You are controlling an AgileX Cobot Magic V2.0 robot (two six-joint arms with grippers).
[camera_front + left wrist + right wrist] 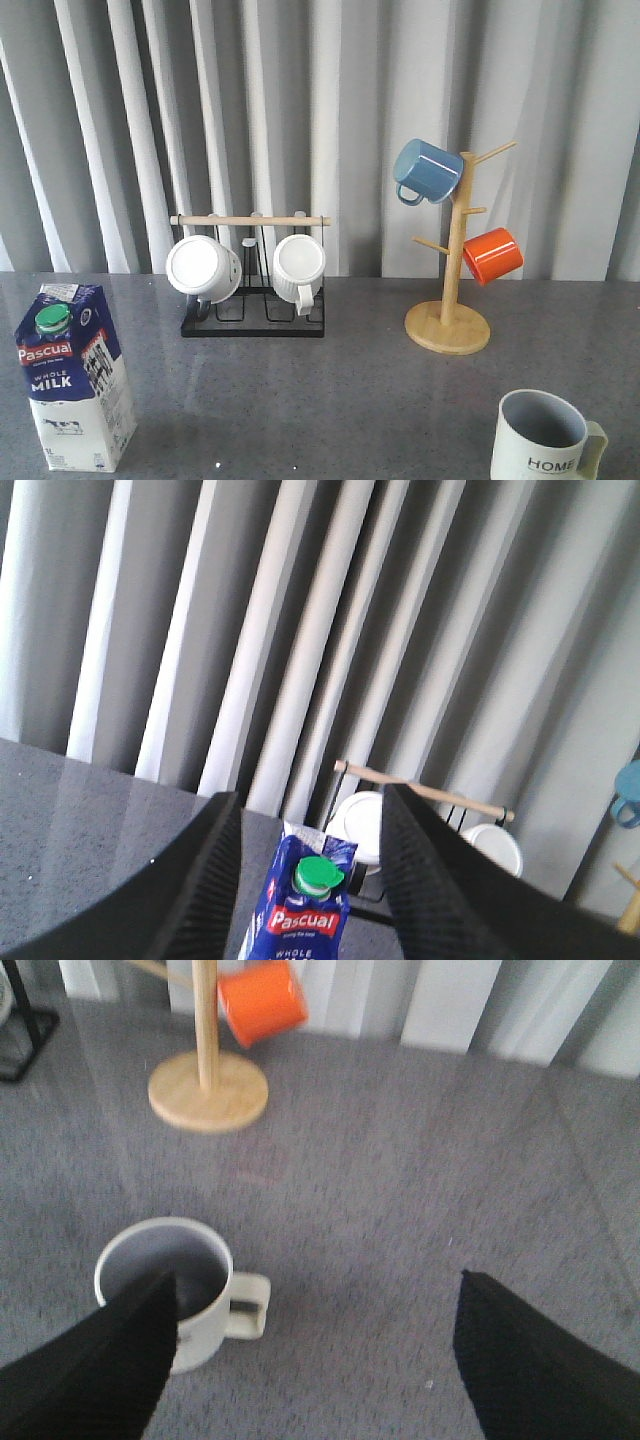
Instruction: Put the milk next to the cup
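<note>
Soft, even daylight fills all 3 views, the glossy grey speckled bench (340,390) carrying pale reflected streaks of the pleated grey-white curtain (330,110) and faint shadows, while the right wrist view is slightly blurred.
</note>
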